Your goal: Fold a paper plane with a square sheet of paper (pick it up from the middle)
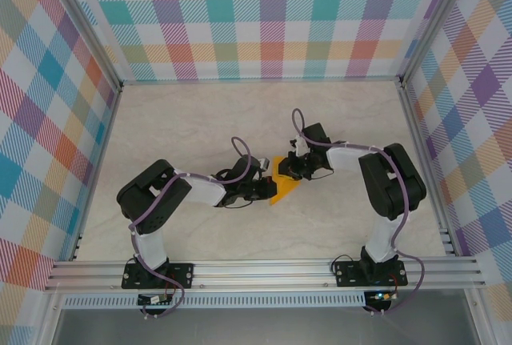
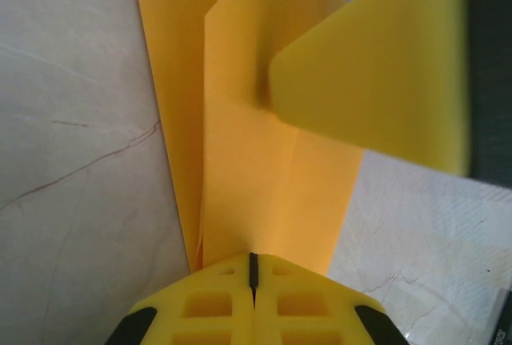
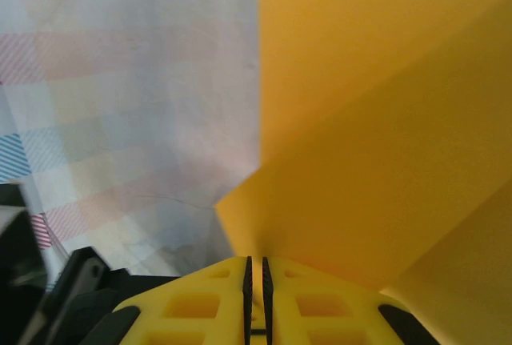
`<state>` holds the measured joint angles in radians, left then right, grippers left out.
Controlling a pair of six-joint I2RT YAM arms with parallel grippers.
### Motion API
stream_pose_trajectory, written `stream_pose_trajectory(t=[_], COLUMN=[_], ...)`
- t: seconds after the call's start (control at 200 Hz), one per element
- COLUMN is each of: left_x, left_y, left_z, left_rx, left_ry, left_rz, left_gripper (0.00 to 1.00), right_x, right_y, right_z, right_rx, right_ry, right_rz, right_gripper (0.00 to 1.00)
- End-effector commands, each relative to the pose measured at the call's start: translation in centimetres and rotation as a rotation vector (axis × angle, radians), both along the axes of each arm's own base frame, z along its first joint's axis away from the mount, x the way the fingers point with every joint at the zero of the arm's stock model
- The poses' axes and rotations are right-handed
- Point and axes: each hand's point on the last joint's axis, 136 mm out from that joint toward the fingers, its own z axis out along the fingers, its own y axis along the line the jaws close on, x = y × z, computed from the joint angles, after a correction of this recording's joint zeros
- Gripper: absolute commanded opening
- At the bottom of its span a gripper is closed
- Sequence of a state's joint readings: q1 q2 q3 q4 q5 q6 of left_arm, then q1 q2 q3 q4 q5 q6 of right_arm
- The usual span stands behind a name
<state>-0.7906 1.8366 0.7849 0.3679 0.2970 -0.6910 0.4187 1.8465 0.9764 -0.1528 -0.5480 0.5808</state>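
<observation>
From my overhead feed I see both arms bent inward, meeting near the middle of the pale marbled table [image 1: 200, 121]. The left gripper [image 1: 269, 186] reaches rightward and the right gripper [image 1: 293, 170] leftward. Between them is the orange-yellow paper [image 1: 285, 190], a small wedge whose lower-right edge slants clear of both arms. Both gripper tips overlap the paper. I cannot make out their jaws from up here, nor whether the paper rests on the table. Purple cables [image 1: 240, 149] loop over each arm. The two bases are bolted to the aluminium rail [image 1: 264, 269] at the near edge. Plaid walls [image 1: 264, 17] enclose the table on three sides.
</observation>
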Motion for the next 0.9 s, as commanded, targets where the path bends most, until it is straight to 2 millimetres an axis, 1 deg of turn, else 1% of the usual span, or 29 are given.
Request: stream_pose_trajectory(t=[0.0, 0.115, 0.255, 0.37, 0.51, 0.765, 0.84, 0.895], left_x=[-4.6, -4.9, -5.3, -5.6, -5.7, -5.7, -5.6, -5.5], left_y=[4.7, 4.9, 5.1, 5.2, 5.2, 5.1, 5.1, 5.0], left_z=[-5.8, -6.1, -6.5, -6.8, -6.9, -6.8, -6.7, -6.7], left_rx=[0.238, 0.251, 0.258, 0.262, 0.262, 0.262, 0.261, 0.261], left_ry=[0.203, 0.219, 0.233, 0.246, 0.246, 0.241, 0.238, 0.235], left_rz=[0.002, -0.004, -0.009, -0.016, -0.019, -0.024, -0.024, -0.026], left_gripper=[0.0, 0.0, 0.0, 0.0, 0.0, 0.0, 0.0, 0.0], right_x=[1.3, 2.9, 4.9, 6.5, 8.6, 12.1, 12.8, 13.1], right_y=[-0.3, -1.1, -2.8, -4.1, -5.9, -8.3, -8.5, -8.6], right_z=[-0.5, -0.9, -1.5, -2.4, -3.2, -2.6, -1.9, -1.0], right_rx=[-0.034, -0.053, -0.075, -0.104, -0.133, -0.184, -0.194, -0.192], right_ry=[-0.028, -0.033, -0.044, -0.036, -0.028, -0.063, -0.084, -0.106], right_rz=[0.016, -0.01, -0.058, -0.095, -0.156, -0.244, -0.248, -0.252], right_gripper=[0.14, 0.14, 0.14, 0.14, 0.14, 0.14, 0.14, 0.14])
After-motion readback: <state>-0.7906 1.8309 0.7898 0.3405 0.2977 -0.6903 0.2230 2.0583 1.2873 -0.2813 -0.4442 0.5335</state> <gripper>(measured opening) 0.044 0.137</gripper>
